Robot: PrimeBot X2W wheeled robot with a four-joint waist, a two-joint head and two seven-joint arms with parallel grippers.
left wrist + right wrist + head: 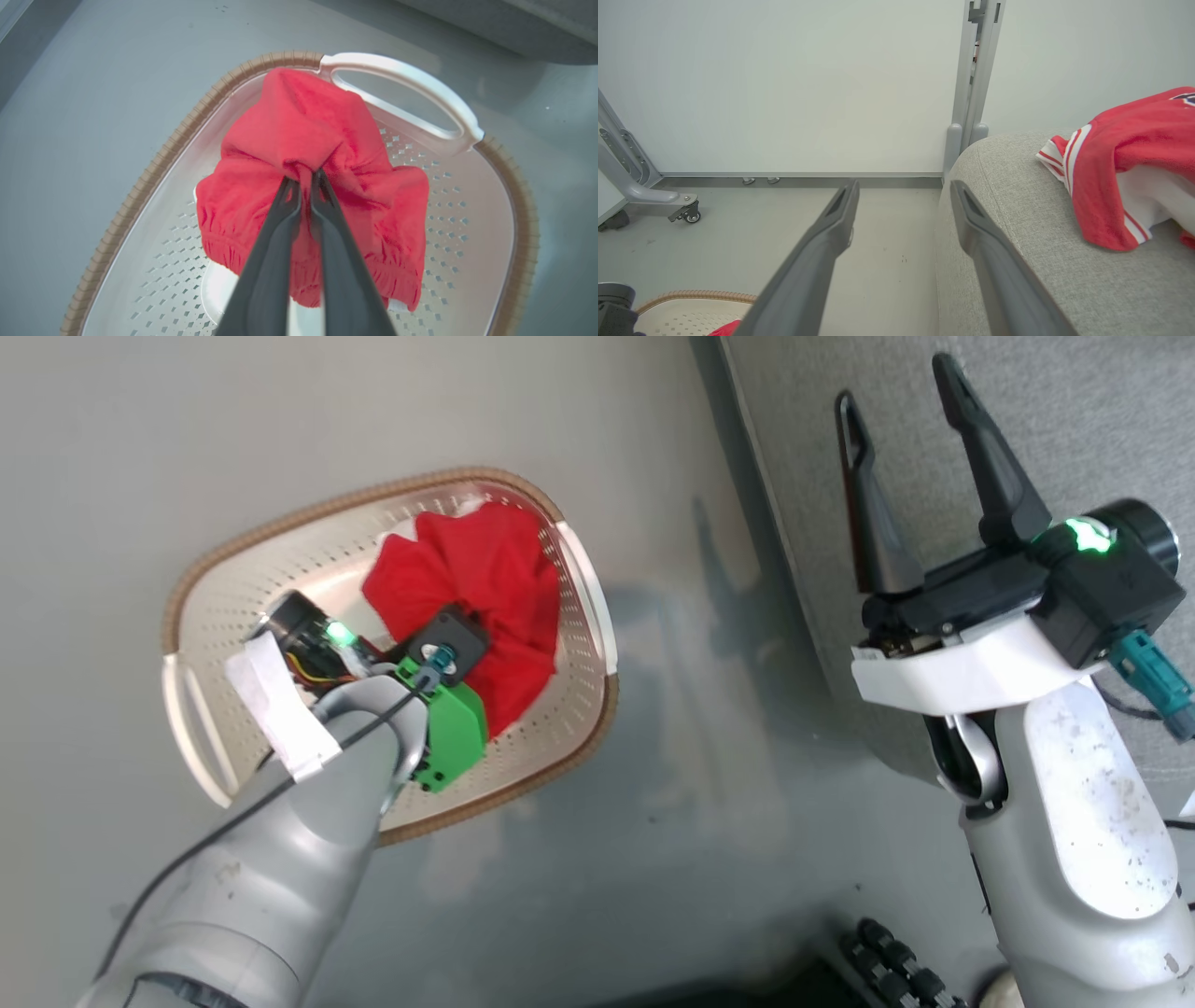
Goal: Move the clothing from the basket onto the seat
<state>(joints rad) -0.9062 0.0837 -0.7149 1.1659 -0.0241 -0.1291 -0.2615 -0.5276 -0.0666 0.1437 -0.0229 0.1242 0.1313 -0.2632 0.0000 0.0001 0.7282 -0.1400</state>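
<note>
The robot's left gripper (303,179) was down inside the basket (154,163), its 2 long dark fingers pinched almost together on a fold of the red shorts (327,140). The cloth rose to a peak at the pinch and fell away on both sides, with the gathered elastic waistband toward the bottom of the left wrist view. The shorts sat within the basket's perforated walls, their upper edge close to 1 white handle (406,74). Whether they were clear of the basket's bottom could not be told.

The basket stood on the grey floor (700,784), near the seat (1017,210) but not touching it.

The right gripper (894,381) hovered over the seat's rounded edge, its 2 fingers spread wide and holding nothing. On the seat, in the right wrist view, lay the red jersey (1125,154), its white side stripes showing and a scrap of dark lettering at the frame's edge. It was apart from the right gripper's fingers. A pale wall (784,84) stood behind.
</note>
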